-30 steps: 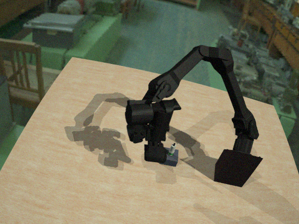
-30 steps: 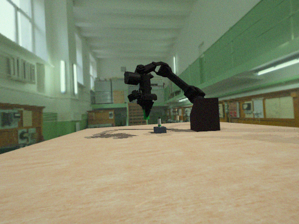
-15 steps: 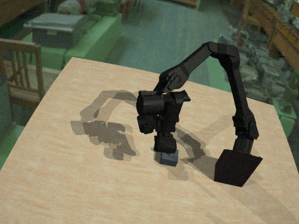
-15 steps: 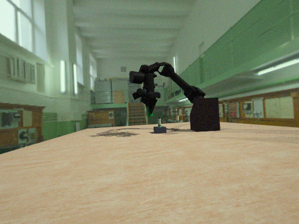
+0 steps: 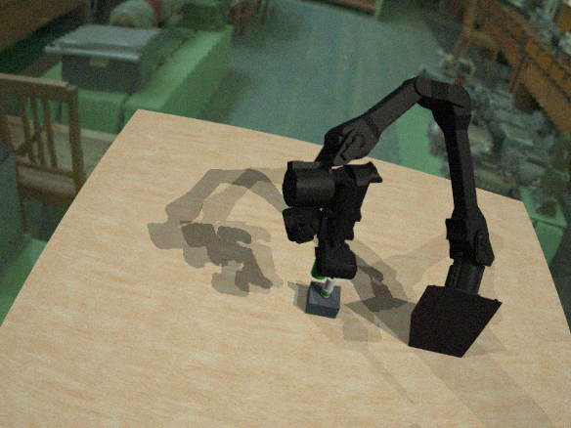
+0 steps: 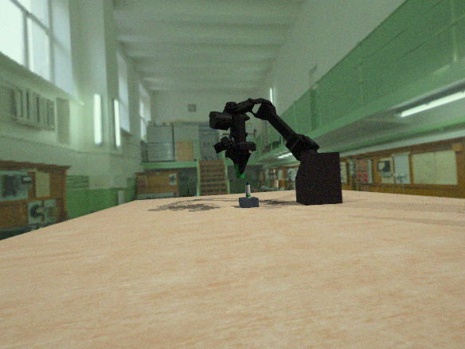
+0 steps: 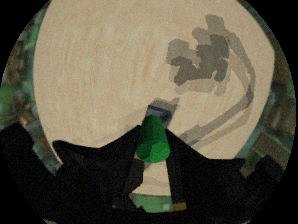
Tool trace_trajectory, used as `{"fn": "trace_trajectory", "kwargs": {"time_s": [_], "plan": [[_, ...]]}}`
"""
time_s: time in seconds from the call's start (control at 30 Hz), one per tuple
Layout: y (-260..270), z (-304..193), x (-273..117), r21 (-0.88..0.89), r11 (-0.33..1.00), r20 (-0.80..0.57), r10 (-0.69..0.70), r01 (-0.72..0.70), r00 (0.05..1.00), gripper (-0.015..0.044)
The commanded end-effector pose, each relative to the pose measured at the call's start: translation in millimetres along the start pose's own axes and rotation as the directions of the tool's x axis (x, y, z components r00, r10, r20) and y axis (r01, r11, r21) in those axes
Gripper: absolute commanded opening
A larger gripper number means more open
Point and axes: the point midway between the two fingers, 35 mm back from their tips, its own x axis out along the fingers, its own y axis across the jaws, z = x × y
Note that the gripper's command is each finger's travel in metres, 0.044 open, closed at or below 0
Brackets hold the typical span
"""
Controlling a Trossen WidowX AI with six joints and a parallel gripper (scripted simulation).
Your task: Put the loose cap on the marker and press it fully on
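Observation:
The white marker (image 5: pixel 329 285) (image 6: pixel 248 190) stands upright in the dark holder block (image 5: pixel 323 307) (image 6: pixel 248 202) (image 7: pixel 159 111); its dark tip shows in the exterior view. My gripper (image 6: pixel 240 169) (image 7: pixel 152 130) is shut on the green cap (image 5: pixel 318 271) (image 6: pixel 240 174) (image 7: pixel 153 140). It holds the cap in the air, higher than the marker's tip and slightly left of it in the exterior view. The cap and marker are apart. In the wrist view the cap hides the marker and part of the block. In the top view the gripper's fingers hide part of the cap.
The wooden table (image 5: pixel 147 342) (image 6: pixel 199 279) carries the holder block and the arm's dark base (image 5: pixel 452 320) (image 6: pixel 319 179), which stands to the right of the block. The arm arches from the base over to the block. Its shadows fall on the table.

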Motion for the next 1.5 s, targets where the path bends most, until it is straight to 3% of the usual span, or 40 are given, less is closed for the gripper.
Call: {"fn": "trace_trajectory", "kwargs": {"time_s": [0.0, 0.7, 1.47], "plan": [[-6, -10, 0, -0.007, 1.000, -0.005, -0.004, 0.004, 1.000, 0.0000], [-20, -34, 4, -0.009, 1.000, -0.006, -0.005, 0.005, 1.000, 0.0000], [-20, -33, 41, -0.009, 1.000, -0.006, -0.006, 0.006, 1.000, 0.0000]]}}
